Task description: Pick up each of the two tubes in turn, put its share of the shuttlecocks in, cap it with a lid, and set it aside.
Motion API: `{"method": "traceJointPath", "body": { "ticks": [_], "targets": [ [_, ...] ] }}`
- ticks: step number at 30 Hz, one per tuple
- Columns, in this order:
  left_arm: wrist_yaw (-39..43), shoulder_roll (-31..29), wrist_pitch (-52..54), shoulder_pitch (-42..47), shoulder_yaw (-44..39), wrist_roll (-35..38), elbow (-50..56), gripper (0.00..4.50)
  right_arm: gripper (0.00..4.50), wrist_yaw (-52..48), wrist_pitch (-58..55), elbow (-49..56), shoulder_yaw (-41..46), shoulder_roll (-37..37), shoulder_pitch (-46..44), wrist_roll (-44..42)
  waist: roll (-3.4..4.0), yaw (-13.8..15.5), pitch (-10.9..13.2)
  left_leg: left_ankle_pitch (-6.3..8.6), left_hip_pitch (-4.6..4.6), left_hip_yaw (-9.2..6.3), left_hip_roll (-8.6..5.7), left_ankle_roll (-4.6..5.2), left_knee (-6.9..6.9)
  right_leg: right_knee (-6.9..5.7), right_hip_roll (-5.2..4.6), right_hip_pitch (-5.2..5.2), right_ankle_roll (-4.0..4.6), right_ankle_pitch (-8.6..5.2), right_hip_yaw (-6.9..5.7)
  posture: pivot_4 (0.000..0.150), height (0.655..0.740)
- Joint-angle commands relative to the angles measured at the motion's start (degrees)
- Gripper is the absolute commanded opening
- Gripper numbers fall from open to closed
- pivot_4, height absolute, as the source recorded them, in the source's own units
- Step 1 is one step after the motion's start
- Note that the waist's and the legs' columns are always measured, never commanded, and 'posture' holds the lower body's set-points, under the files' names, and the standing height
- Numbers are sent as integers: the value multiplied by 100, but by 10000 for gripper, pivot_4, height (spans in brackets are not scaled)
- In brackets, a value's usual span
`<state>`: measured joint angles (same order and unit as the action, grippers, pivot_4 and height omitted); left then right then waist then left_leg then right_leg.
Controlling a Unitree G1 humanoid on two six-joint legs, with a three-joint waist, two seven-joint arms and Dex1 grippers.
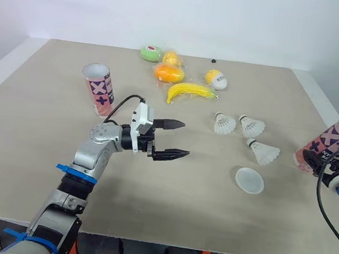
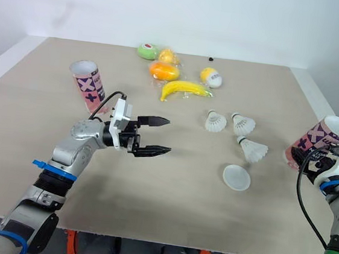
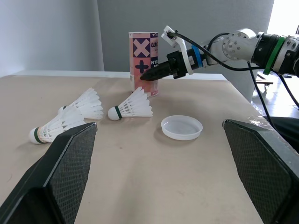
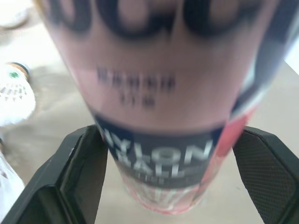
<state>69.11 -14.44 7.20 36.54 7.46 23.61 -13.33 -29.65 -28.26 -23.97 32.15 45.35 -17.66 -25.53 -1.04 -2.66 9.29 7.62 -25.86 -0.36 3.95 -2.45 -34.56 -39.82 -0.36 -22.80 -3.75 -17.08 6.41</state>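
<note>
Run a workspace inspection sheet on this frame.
Surface: beige table, no spills seen.
Job's things: left tube upright, far left; right tube at right edge; three shuttlecocks lying loose; one lid flat.
Clutter: banana, four fruit-like toys on the far side.
Tools: left tool open above mid-table; right tool at right tube.
Cables: left cable, right cable, black, looping.
Surroundings: white wall.

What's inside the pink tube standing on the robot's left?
The tube stands capped; a pale translucent lid covers its mouth. Its own side hides the lower part, so what lies inside cannot be seen.
</note>
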Motion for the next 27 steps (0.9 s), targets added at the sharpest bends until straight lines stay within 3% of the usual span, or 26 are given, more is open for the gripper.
{"method": "traceJointPath", "body": {
  "ticks": [1, 14, 21, 24, 27],
  "targets": [
    [59, 1, -214, 98, -33, -32, -5, 45000, 44647, -61, -92, 344, 83, 164, 146, -17, 0, 0, 0, 0, 0, 0, 0, 0, 0, 0, 0, 0, -1, 0, 0, 1500, 7321],
    [99, -81, -192, 30, -103, 3, 11, 45000, 44647, -789, -635, 1230, -14, 611, 1476, 111, 2, 0, 0, 0, 0, -3, -7, 0, 0, 3, -5, 5, -11, -6, 2, 1500, 7321],
    [-384, -743, 389, -1100, -377, -4, 898, 45000, 44647, -2213, -1166, 4150, 589, 583, 2787, -1360, 16, -68, 5, 3, 31, -5, -6, 2, 14, 5, -3, 28, -8, -15, 7, 1500, 7321],
    [-995, -1014, 356, -1848, -763, -159, 1222, 45000, 44647, -2229, -1281, 5055, 269, 442, 2513, -2017, 0, -131, 15, 4, 62, -7, -5, 0, 16, 5, -4, 55, -4, -17, 7, 1500, 7321],
    [-1949, -924, 155, -2112, -1266, -313, 1223, 45000, 44647, -2022, -1396, 5456, -290, 249, 2073, -2348, -54, -128, 47, 1, 74, -20, -7, 0, 14, 5, -5, 73, 23, -27, 2, 1500, 7321]
  ]
}}
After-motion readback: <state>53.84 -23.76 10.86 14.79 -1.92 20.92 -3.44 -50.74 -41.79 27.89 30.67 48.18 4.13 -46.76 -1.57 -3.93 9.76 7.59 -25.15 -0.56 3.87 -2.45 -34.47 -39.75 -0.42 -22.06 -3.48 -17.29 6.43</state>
